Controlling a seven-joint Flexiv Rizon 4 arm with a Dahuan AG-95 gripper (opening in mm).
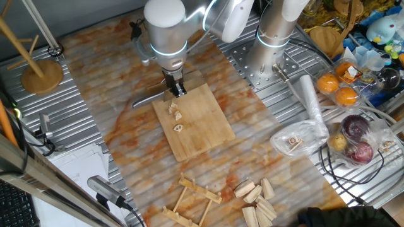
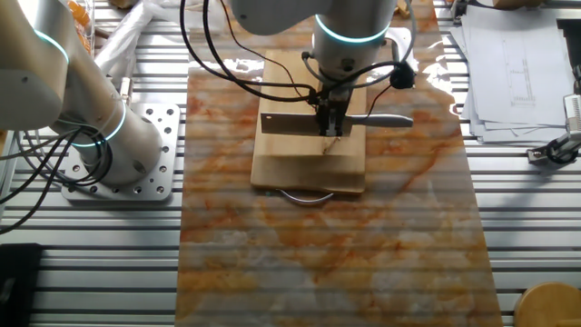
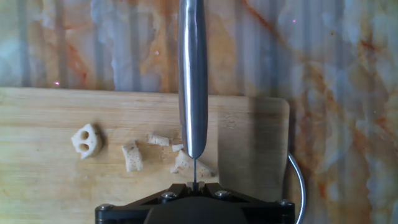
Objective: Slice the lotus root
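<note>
Gripper: the black two-finger gripper [image 1: 177,89] was clamped on the blade of a steel cleaver-style knife [image 2: 295,121], fingers pinched tight on it over the board.

Knife hold: in the hand view it ran edge-down and straight away from the camera, looking like a thin shiny bar [image 3: 193,81]. Pretty sure that was so the edge could drop straight onto the food.

Board: the pale rectangular wooden cutting board [image 1: 202,129] lay on the orange-marbled mat [image 1: 126,120], right under the arm, so cuts landed on wood, not on the mat.

Lotus root: already in bits. The small cream lotus root pieces [image 3: 132,155] lay in a loose row on the board, beside and under the blade.

Look: one was a tidy round slice with holes [image 3: 86,140], the rest ragged chunks, more crumbly than clean.

Progress guess: slicing looked well underway, with the piece [image 3: 182,163] near the blade's handle end probably next.
</note>
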